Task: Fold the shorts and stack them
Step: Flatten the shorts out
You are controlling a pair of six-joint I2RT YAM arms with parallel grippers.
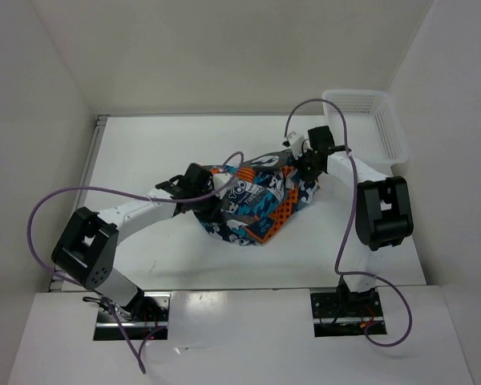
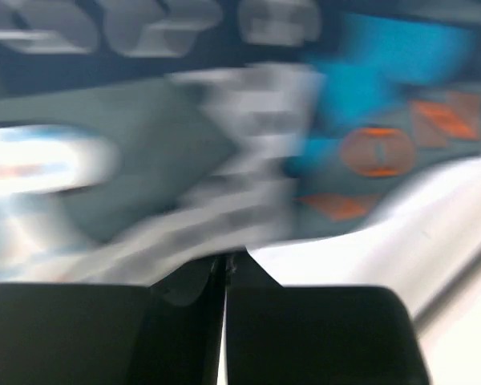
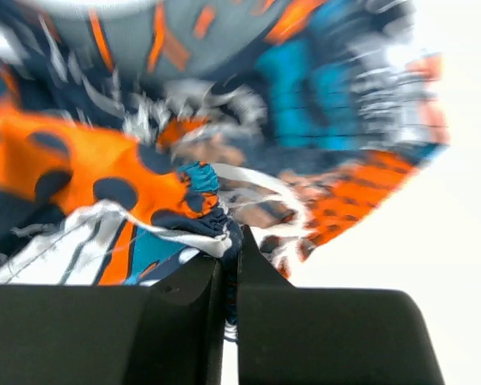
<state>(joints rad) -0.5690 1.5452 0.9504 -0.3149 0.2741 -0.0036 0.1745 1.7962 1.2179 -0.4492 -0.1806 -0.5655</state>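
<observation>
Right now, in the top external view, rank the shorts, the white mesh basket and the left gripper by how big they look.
1. shorts, largest
2. white mesh basket, somewhat smaller
3. left gripper, clearly smallest

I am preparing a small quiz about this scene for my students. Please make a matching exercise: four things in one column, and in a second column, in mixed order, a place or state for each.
Things
1. shorts
2. basket
3. left gripper
4. right gripper

Places or states
A. at the far right corner of the table
B. at the left edge of the cloth
C. bunched in the middle of the table
D. shut on cloth at its far right edge

Pairs: 1-C, 2-A, 3-B, 4-D
</observation>
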